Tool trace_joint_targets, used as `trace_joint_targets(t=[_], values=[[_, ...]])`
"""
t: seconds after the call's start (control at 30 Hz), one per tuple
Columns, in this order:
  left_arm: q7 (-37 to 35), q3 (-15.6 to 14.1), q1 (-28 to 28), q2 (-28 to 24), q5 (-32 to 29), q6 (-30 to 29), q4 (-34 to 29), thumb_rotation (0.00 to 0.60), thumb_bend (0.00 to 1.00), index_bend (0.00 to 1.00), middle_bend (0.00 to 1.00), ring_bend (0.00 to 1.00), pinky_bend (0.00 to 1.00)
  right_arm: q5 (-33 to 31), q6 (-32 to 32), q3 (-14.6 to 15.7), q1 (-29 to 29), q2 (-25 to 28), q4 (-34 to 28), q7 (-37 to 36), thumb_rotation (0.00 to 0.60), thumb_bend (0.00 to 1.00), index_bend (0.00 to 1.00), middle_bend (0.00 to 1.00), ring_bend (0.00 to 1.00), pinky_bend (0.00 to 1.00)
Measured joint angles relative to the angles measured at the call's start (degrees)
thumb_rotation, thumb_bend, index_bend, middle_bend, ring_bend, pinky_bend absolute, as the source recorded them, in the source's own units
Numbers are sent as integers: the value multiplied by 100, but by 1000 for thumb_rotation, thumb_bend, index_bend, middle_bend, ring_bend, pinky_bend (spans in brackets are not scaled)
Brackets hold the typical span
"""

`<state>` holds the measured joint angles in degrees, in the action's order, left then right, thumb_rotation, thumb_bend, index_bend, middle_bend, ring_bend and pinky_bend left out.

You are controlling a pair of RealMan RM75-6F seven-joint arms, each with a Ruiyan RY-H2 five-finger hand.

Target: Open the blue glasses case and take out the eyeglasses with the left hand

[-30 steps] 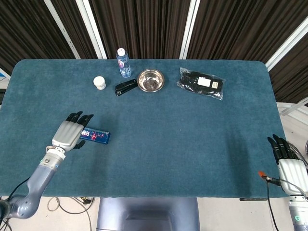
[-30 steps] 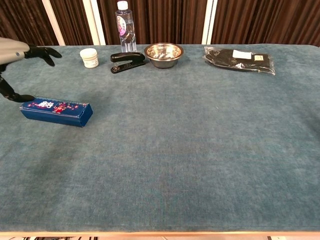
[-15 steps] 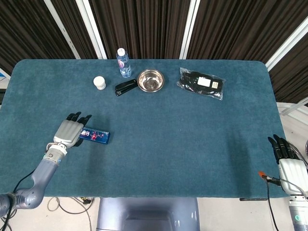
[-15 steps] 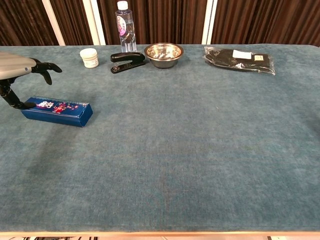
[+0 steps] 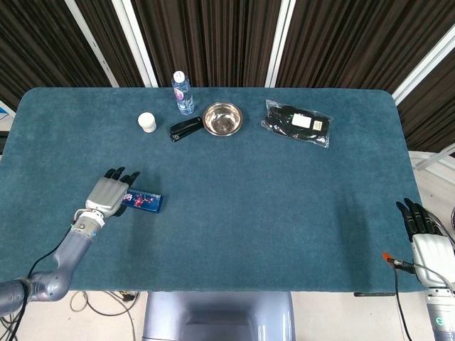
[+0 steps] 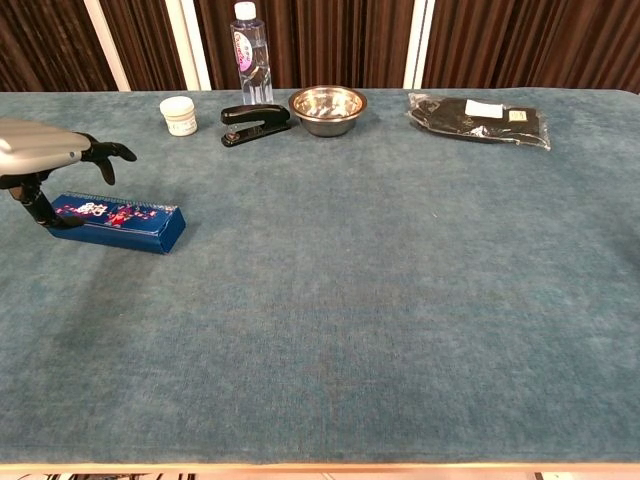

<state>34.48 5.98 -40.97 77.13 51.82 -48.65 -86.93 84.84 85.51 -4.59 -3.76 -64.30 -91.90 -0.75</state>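
The blue glasses case (image 5: 145,202) (image 6: 122,222) lies closed and flat on the teal table, near its left side. My left hand (image 5: 108,193) (image 6: 42,158) hovers over the case's left end, palm down with the fingers spread. In the chest view its thumb reaches down to the case's left end and the other fingers stay above it. The eyeglasses are not visible. My right hand (image 5: 425,238) hovers near the table's right front corner, fingers straight and holding nothing, far from the case.
Along the back stand a water bottle (image 5: 182,92) (image 6: 252,40), a small white jar (image 5: 146,122) (image 6: 179,115), a black stapler (image 5: 185,129) (image 6: 255,123), a steel bowl (image 5: 222,118) (image 6: 327,106) and a black bagged item (image 5: 297,122) (image 6: 478,118).
My left hand has sunk lower over the case's left end, and its thumb has come down against the case. The case and the right hand have not moved.
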Motion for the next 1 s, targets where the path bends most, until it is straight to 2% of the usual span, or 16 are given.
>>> trace_joint_targets(t=[0.3, 1.0], values=[[-74, -54, -44, 83, -53, -53, 64, 600, 384, 41, 243, 17, 115, -2, 5, -2, 4, 4, -6, 1, 600, 127, 0, 0, 0, 238], [-250, -193, -110, 122, -64, -69, 139, 600, 385, 51, 257, 17, 115, -29, -6, -13, 5, 9, -26, 1, 600, 127, 0, 0, 0, 238]])
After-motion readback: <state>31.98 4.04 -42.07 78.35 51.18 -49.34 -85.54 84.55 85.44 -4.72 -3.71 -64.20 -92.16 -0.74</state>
